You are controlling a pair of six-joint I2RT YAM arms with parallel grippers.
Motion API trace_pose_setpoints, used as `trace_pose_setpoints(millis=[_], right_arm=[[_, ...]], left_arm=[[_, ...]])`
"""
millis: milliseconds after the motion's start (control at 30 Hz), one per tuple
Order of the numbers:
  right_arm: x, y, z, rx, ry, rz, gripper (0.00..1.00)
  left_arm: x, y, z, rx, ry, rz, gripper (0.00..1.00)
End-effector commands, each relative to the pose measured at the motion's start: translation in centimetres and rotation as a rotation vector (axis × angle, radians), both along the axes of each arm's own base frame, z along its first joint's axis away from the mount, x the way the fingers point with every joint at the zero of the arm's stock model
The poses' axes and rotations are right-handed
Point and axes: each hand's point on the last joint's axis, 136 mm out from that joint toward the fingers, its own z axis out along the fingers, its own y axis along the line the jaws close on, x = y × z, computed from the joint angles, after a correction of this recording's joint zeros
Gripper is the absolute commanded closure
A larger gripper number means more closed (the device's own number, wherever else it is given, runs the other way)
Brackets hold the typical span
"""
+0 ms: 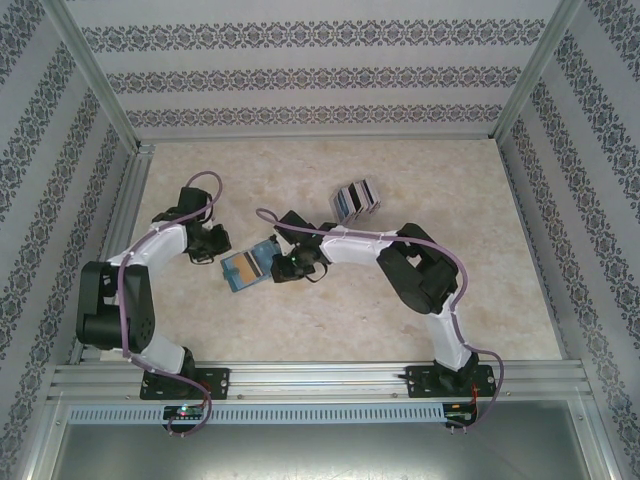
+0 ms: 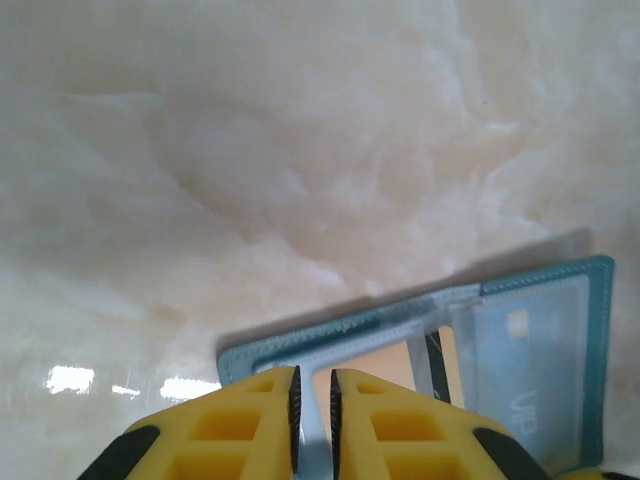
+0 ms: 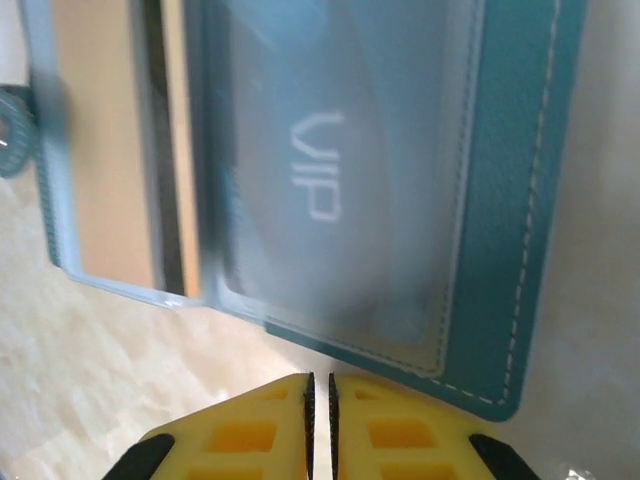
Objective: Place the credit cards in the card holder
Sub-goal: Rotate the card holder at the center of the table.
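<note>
Two grippers are meeting at the open wallet. The left gripper [image 2: 313,388], at the bottom of its wrist view, is holding its jaws nearly together and is hovering empty above the card holder [image 2: 255,358]. The holder is lying spread open on the surface [image 2: 300,150], just left of centre in the top view. The right gripper [image 3: 320,390] is sitting with its jaws together and empty, just beside the holder's lower teal edge. Inside, a light blue card [image 3: 320,180] marked VIP is lying behind the clear window, and a tan card [image 3: 100,150] with a dark stripe is showing in the neighbouring pocket. The other credit cards [image 1: 355,200] are waiting in a stack well apart, up and right of centre in the top view. The step in hand is probably adjusting the open holder. Doing it well is depending on the left gripper steadying the holder, and on the right gripper moving it gently without spilling the cards inside.
</note>
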Motion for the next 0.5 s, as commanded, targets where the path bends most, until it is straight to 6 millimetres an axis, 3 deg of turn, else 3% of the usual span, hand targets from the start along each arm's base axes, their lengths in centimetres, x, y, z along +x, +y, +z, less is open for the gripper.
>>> trace_pose_setpoints(millis=[0, 200, 467], right_arm=[[1.1, 0.2, -0.4, 0.016, -0.011, -0.029, 0.84], [4.8, -0.5, -0.5, 0.009, -0.052, -0.090, 0.84], [10.1, 0.1, 0.3, 0.061, -0.077, -0.130, 0.84]], left_arm=[[-1.0, 0.6, -2.5, 0.048, 0.089, -0.030, 0.83], [-2.6, 0.6, -4.5, 0.043, 0.140, -0.028, 0.87], [-5.6, -0.9, -3.7, -0.059, 0.153, -0.001, 0.88]])
